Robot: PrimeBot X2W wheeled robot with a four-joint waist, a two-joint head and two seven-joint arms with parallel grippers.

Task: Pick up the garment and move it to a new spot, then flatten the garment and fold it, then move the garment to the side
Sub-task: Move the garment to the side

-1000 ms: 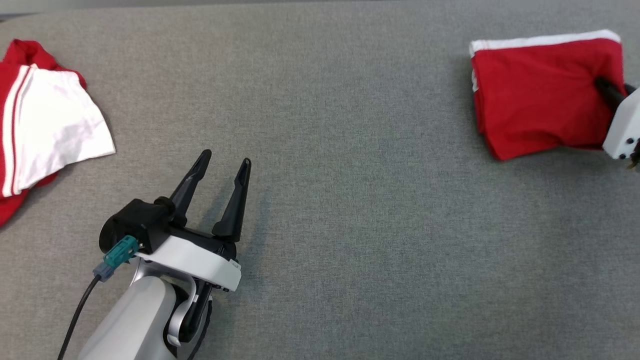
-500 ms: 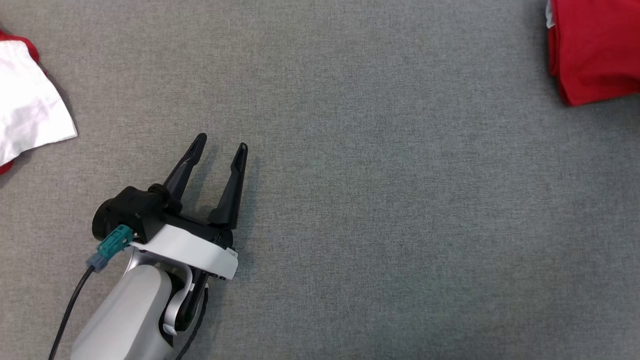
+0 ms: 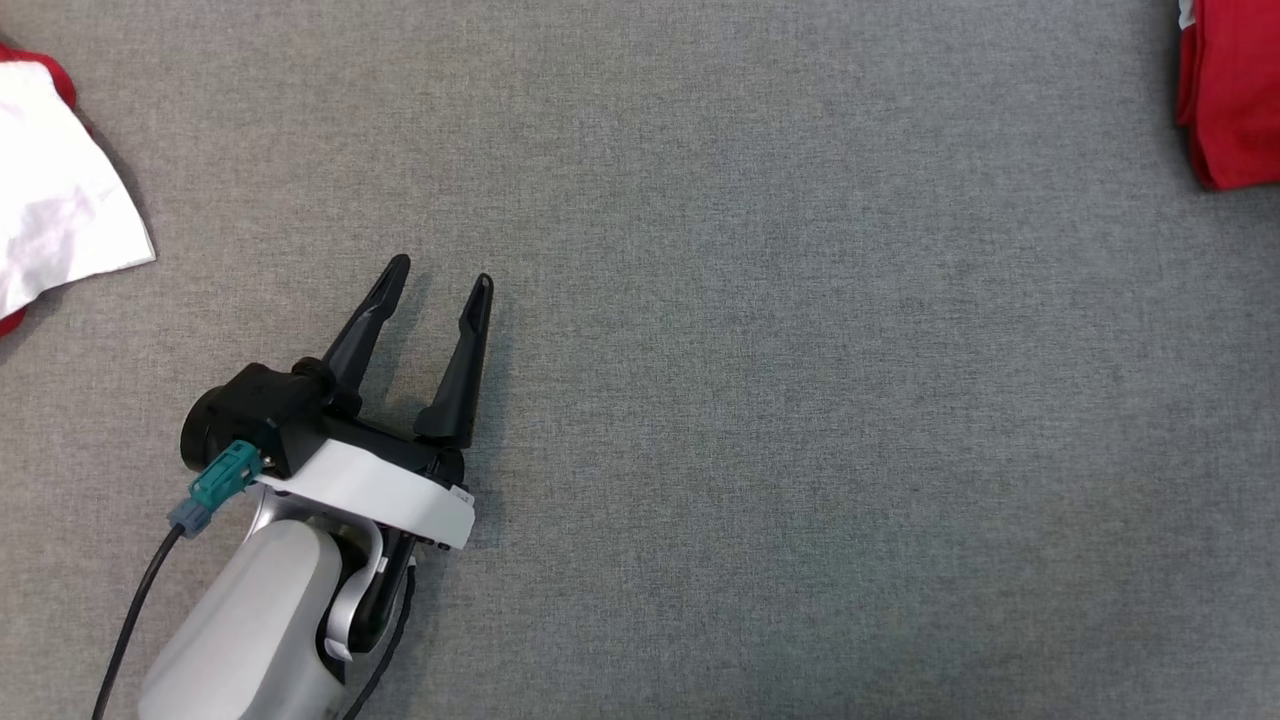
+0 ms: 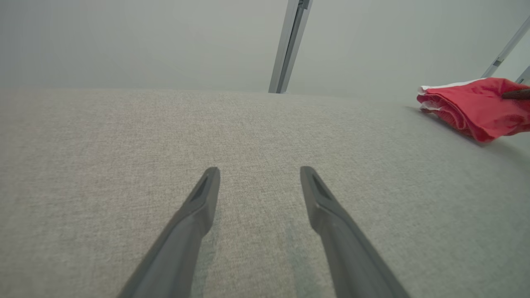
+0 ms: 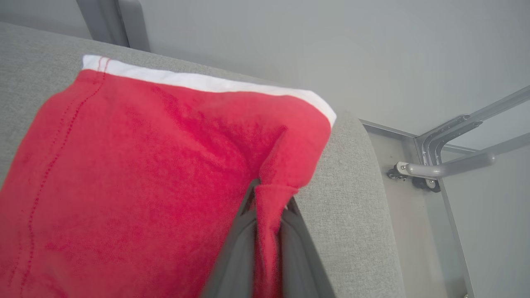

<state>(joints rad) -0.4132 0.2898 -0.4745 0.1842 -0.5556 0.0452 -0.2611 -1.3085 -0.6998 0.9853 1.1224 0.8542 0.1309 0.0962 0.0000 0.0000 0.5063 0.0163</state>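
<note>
The folded red garment (image 3: 1230,90) with a white hem lies at the table's far right edge, cut off by the head view. In the right wrist view my right gripper (image 5: 269,194) is shut on a pinched fold of the red garment (image 5: 145,178), near the table's corner. The left wrist view shows the garment (image 4: 476,107) at the right, with a dark fingertip on it. My left gripper (image 3: 438,275) hovers open over bare grey cloth at the lower left, nothing between its fingers (image 4: 198,207).
A second red and white garment (image 3: 60,220) lies at the far left edge. The grey table (image 3: 760,400) spreads wide between the two. Beyond the table's right corner stands a metal frame with a caster (image 5: 418,174).
The head camera has swung, so both garments slid outward in view. The red garment has moved further right toward the table edge. The left gripper stays open in much the same place.
</note>
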